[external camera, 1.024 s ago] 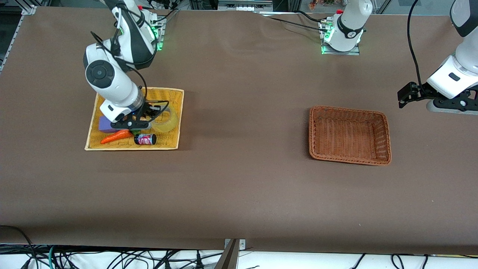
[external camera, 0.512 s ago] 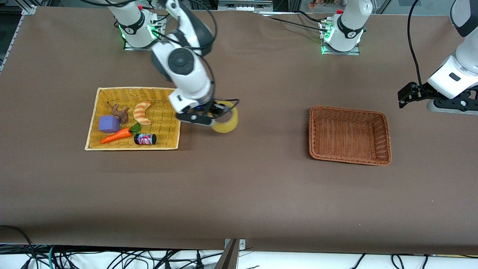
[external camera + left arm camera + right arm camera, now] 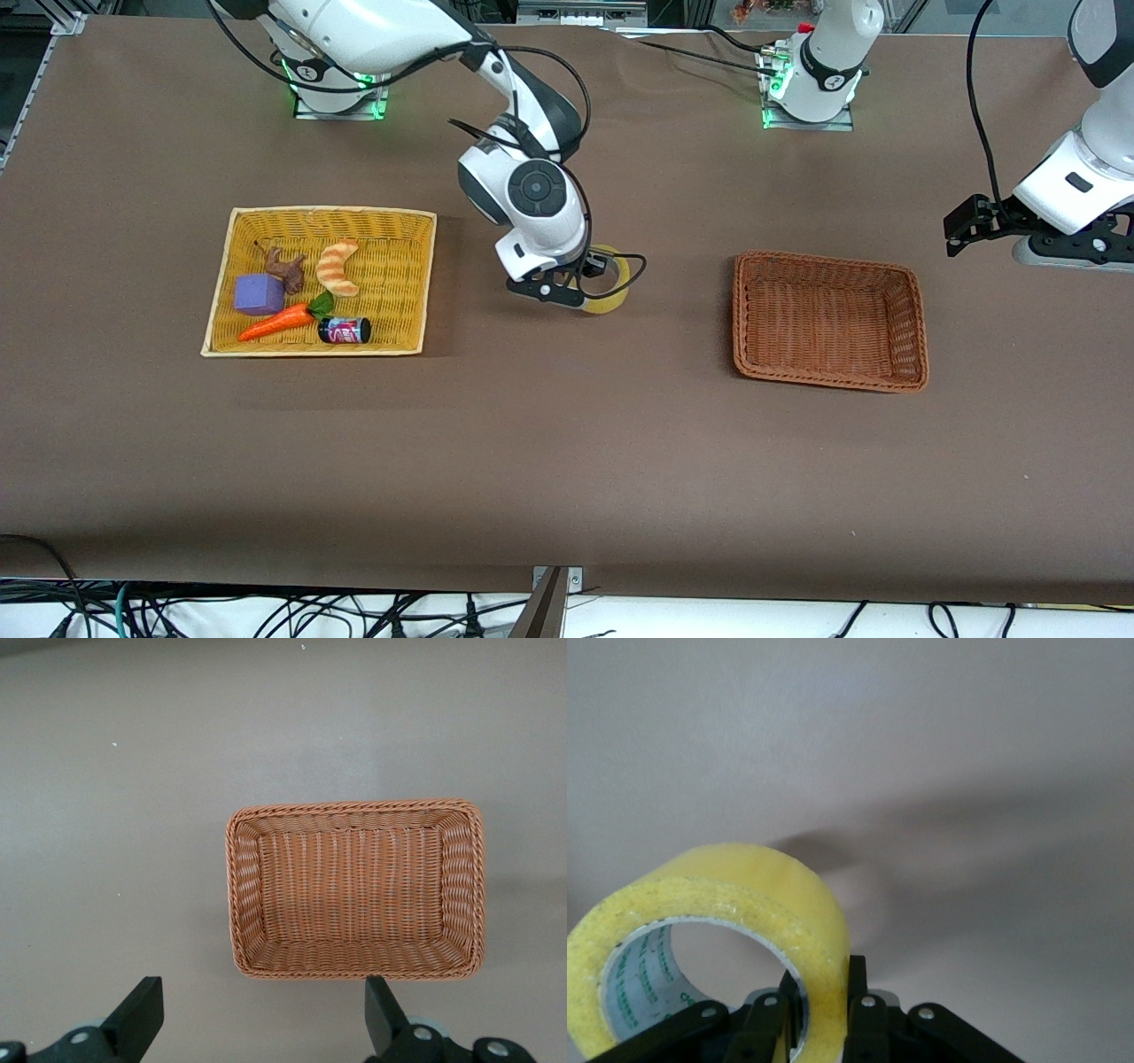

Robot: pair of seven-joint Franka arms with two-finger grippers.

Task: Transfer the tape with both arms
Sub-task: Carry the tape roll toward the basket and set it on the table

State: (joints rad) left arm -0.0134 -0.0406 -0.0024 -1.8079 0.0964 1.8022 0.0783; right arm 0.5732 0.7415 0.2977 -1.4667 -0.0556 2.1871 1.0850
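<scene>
The tape (image 3: 613, 299), a yellowish translucent roll, hangs over the bare table between the yellow tray and the brown basket. My right gripper (image 3: 586, 288) is shut on it. In the right wrist view the fingers (image 3: 861, 988) pinch the wall of the tape (image 3: 744, 895), one inside the hole and one outside. My left gripper (image 3: 964, 230) waits up in the air at the left arm's end of the table, open and empty. Its wrist view shows its two fingertips (image 3: 142, 1017) wide apart, and the left gripper (image 3: 261, 1023) looks down on the brown basket (image 3: 354, 886).
The empty brown wicker basket (image 3: 742, 310) lies toward the left arm's end. The yellow wicker tray (image 3: 399, 266) toward the right arm's end holds a croissant toy (image 3: 338, 268), a purple block (image 3: 259, 293), a carrot (image 3: 275, 324), a small can (image 3: 345, 330) and a brown figure (image 3: 283, 268).
My right arm lifted the tape out of the yellow tray and carried it toward the table's middle, closer to the brown basket. The left arm has not moved.
</scene>
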